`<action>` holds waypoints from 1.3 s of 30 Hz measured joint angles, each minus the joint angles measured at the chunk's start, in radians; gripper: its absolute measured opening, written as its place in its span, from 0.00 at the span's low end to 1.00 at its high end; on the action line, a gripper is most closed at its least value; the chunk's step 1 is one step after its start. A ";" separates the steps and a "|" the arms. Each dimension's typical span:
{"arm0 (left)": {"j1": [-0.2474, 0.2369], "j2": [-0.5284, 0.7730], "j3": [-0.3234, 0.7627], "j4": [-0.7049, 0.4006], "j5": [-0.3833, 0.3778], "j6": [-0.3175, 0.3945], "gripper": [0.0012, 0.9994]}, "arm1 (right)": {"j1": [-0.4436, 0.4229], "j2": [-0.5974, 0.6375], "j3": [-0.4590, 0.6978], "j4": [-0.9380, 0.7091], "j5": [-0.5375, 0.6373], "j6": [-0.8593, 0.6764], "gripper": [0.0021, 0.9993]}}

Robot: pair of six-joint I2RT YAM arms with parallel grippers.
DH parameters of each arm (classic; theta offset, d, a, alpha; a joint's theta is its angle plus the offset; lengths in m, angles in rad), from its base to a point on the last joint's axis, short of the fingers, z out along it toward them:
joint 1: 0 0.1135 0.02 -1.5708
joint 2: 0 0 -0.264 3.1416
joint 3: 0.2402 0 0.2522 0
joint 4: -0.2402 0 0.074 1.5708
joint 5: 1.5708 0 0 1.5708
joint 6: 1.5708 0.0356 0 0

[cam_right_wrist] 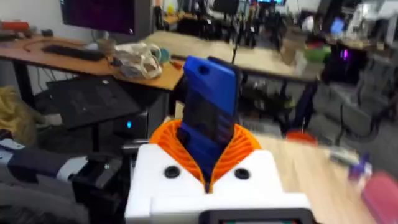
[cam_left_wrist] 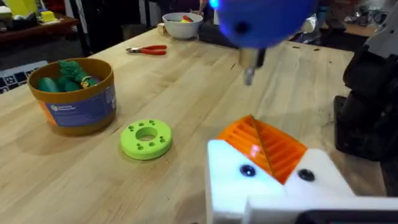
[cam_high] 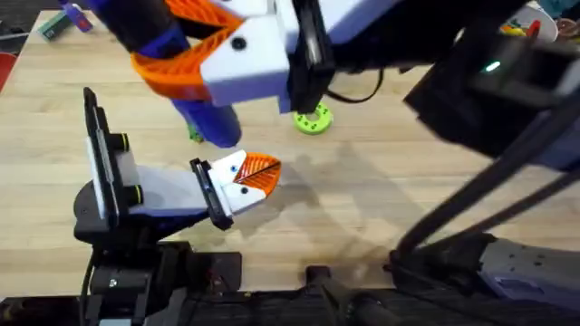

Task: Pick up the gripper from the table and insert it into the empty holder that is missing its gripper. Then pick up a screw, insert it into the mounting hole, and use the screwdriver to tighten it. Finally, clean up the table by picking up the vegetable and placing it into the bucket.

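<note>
Closest under the overhead camera, the right gripper (cam_right_wrist: pixel 208 155) is clamping its orange ribbed pads (cam_right_wrist: pixel 239 146) on the blue pen-shaped electric screwdriver (cam_right_wrist: pixel 208 106). It is holding the tool over the middle of the pale wooden table (cam_high: pixel 381 208), just far of the left gripper (cam_high: pixel 246 177). The thin silver bit (cam_left_wrist: pixel 249 74) is hanging above and beyond an orange ribbed wedge (cam_left_wrist: pixel 267 146) sitting on a white plastic mount (cam_left_wrist: pixel 273 186), not touching it. I am judging this to be the screw-tightening step; the next move is carrying the screwdriver away and laying it down on the table. Whether a screw is sitting in the mounting hole is not clear. The left gripper is closed. Far middle, the blue-sided tub with an orange-yellow rim (cam_left_wrist: pixel 78 102) is holding green toy shapes (cam_left_wrist: pixel 65 78), near a flat lime-green disc (cam_left_wrist: pixel 146 138); whether the task's vegetable is among them is hard to say.
</note>
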 joint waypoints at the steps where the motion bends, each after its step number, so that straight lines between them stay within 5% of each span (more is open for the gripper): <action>1: 0.000 0.000 0.000 0.000 0.000 0.000 0.02 | -0.007 -0.005 0.022 -0.075 0.002 -0.018 0.02; 9: 0.000 0.000 0.000 0.000 0.000 0.000 0.02 | -0.174 -0.009 0.215 -0.786 0.196 -0.217 0.02; 18: 0.000 0.000 0.000 0.000 0.000 0.000 0.02 | -0.351 -0.007 0.274 -1.210 0.633 -0.568 0.02; 30: 0.000 0.000 0.000 0.000 0.000 0.000 0.02 | -0.486 0.225 0.275 -1.542 0.889 -0.889 0.02; 39: 0.000 0.000 0.000 0.000 0.000 0.000 0.02 | -0.521 0.471 0.276 -1.469 0.984 -0.948 0.02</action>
